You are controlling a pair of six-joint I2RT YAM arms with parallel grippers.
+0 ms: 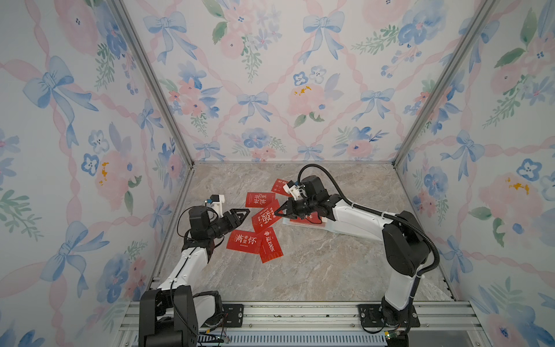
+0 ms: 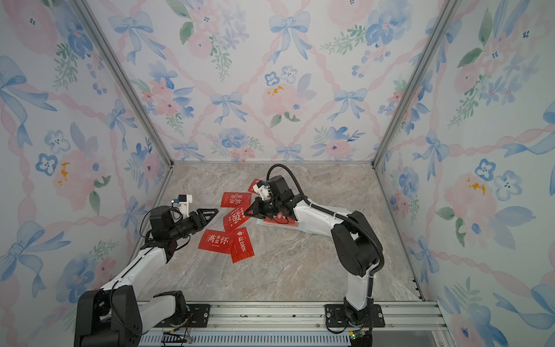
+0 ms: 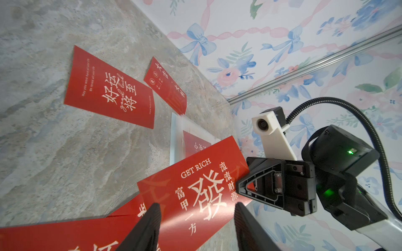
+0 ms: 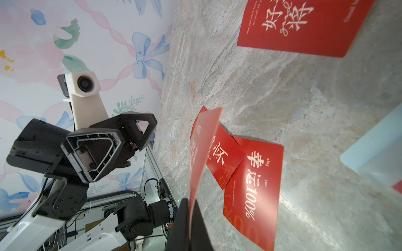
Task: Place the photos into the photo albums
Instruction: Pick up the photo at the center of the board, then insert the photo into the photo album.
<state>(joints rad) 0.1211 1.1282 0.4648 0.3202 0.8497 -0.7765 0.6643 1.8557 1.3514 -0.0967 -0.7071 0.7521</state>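
Observation:
My right gripper is shut on one short edge of a red photo marked "GET RICH", holding it off the table; it shows edge-on in the right wrist view. My left gripper is open, and the photo's free end lies just ahead of its spread fingers. Three more red photos lie flat: one farther back and two overlapping nearer. The pale-blue photo album lies under my right arm, with a red photo in a sleeve.
Another red photo lies behind the right wrist, beside the album. The marble tabletop is walled on three sides by floral panels. An aluminium rail carries both arm bases along the front edge.

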